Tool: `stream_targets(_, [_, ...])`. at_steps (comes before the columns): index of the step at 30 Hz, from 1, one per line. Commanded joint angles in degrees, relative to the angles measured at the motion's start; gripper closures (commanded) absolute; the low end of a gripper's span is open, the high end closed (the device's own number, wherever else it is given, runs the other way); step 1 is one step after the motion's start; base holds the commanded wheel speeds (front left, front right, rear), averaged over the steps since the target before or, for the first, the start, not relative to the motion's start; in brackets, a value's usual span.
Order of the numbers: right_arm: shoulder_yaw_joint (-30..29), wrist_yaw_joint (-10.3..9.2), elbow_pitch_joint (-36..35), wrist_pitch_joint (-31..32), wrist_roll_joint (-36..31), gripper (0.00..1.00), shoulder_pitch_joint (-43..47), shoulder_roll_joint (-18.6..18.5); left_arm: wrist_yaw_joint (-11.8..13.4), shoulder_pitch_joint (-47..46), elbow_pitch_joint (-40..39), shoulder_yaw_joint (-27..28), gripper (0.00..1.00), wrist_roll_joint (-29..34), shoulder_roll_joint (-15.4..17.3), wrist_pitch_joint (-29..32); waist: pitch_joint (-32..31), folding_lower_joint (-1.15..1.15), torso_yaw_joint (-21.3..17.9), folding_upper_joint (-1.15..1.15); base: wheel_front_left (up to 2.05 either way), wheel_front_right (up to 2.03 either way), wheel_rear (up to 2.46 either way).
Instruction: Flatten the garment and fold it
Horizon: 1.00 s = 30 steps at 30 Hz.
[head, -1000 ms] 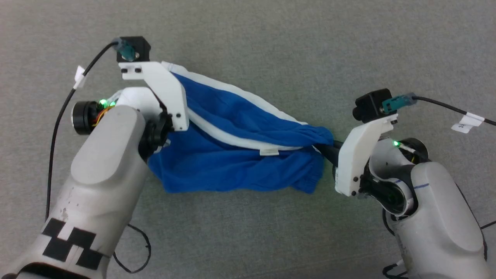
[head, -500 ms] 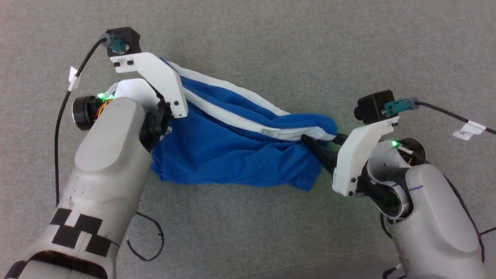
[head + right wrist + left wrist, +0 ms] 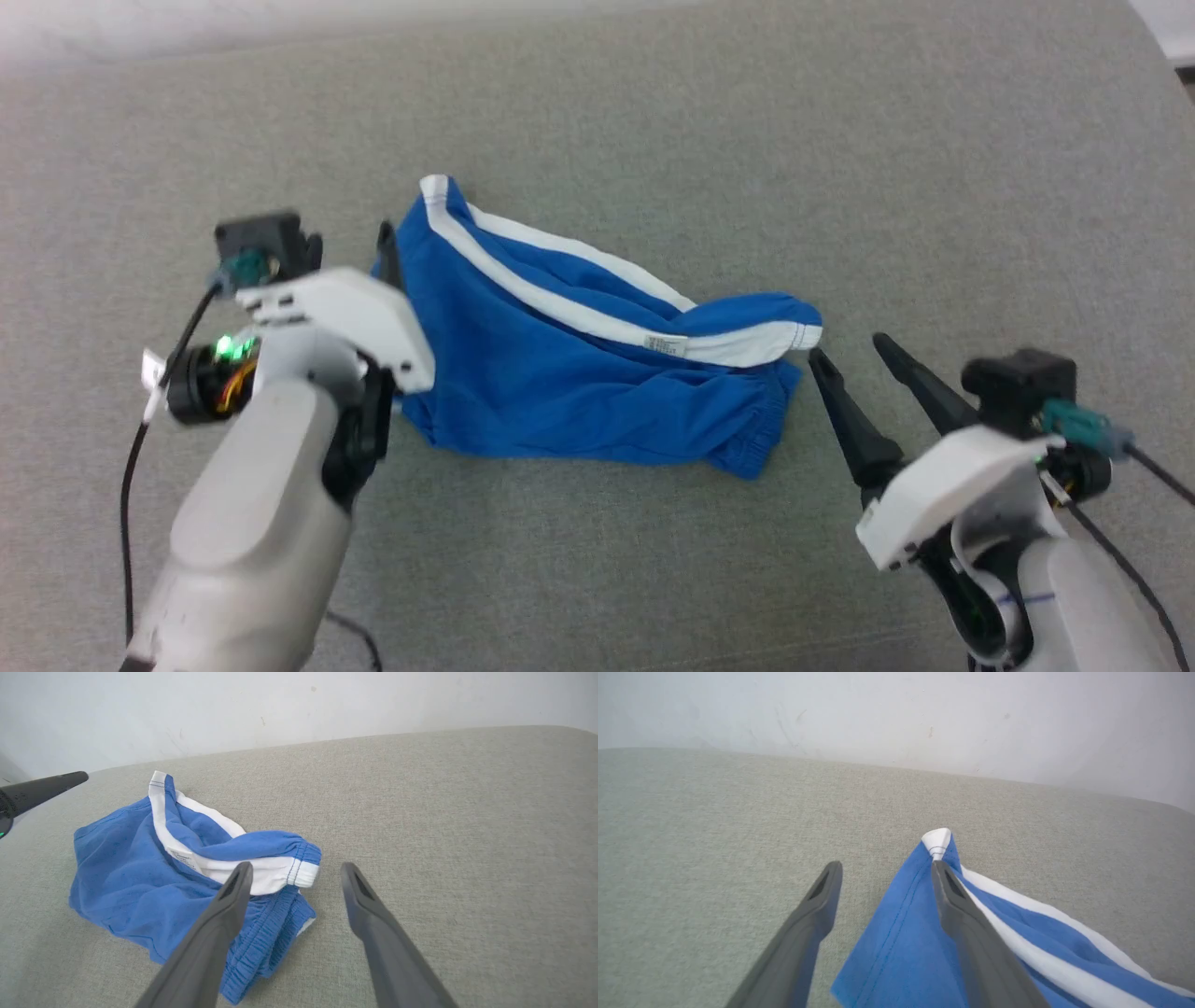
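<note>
The garment [image 3: 560,383] is a pair of royal-blue shorts with a white waistband and trim. It lies loosely crumpled on the grey cloth surface, with a small white label [image 3: 665,343] showing on the band. My left gripper [image 3: 886,867] is open at the garment's [image 3: 901,952] left corner; its right finger lies over the blue cloth and holds nothing. One of its fingers [image 3: 386,254] shows in the head view. My right gripper [image 3: 845,350] is open just right of the waistband end, clear of the cloth. In the right wrist view the garment [image 3: 126,872] lies ahead to the left of that gripper [image 3: 296,865].
The grey fabric surface [image 3: 840,187] spreads wide on every side of the shorts. A pale wall [image 3: 896,714] rises behind its far edge. Black cables [image 3: 131,485] hang from both wrists, one near the left forearm.
Both grippers have let go of the garment and drawn back, and they now stand open. The shorts have dropped onto the surface. The head camera has also shifted.
</note>
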Motion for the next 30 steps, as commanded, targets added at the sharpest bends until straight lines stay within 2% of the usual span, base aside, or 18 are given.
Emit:
stream_targets(1, [-0.26, -0.11, -0.69, -0.68, -0.51, 0.00, 0.98, 0.32, 0.46, 1.70, -0.97, 0.22, 0.00, 0.33, 0.65, -0.45, -2.17, 0.01, 1.44, 0.00, 0.00, 0.00, 0.00])
stream_targets(6, [-1.65, -0.11, -5.96, -4.27, -2.28, 0.00, 6.02, 1.60, 1.96, 8.93, -8.24, 0.37, 0.00, -0.49, 3.27, 1.92, -3.68, 0.01, 1.92, 0.00, 0.00, 0.00, 0.00])
stream_targets(11, [-0.52, -0.11, -10.17, -4.39, -3.69, 0.00, 9.52, 2.16, 0.63, 9.78, -10.30, -1.02, 0.00, -2.56, 4.97, 9.48, -3.35, 0.01, 0.57, 0.00, 0.00, 0.00, 0.00])
stream_targets(22, [1.54, -0.11, -14.08, -4.78, -4.06, 0.00, 12.43, 2.33, -1.81, 3.24, 0.79, -4.17, 0.00, -5.20, 6.74, 25.27, -0.92, 0.01, -4.90, 0.00, 0.00, 0.00, 0.00])
stream_targets(25, [1.59, -0.11, -14.32, -4.68, -3.96, 0.00, 12.92, 2.33, -3.31, 2.10, 4.05, -6.40, 0.00, -5.78, 6.46, 31.04, -0.58, 0.01, -5.57, 0.00, 0.00, 0.00, 0.00])
stream_targets(26, [1.68, -0.11, -14.40, -4.65, -3.98, 0.00, 12.98, 2.33, -3.93, 2.05, 4.98, -7.19, 0.05, -6.21, 6.25, 33.35, -0.50, 0.01, -5.82, 0.00, 0.00, 0.00, 0.00])
stream_targets(28, [1.51, -0.11, -14.49, -4.58, -4.14, 0.00, 13.11, 2.34, -4.77, 2.31, 6.35, -8.51, 1.00, -7.21, 5.72, 37.73, -0.39, 0.01, -6.05, 0.00, 0.00, 0.00, 0.00])
stream_targets(30, [1.48, -0.11, -14.60, -4.41, -4.23, 0.00, 13.08, 2.34, -5.01, 3.00, 6.91, -8.62, 1.00, -8.69, 4.88, 40.12, -0.24, 0.01, -6.25, 0.00, 0.00, 0.00, 0.00])
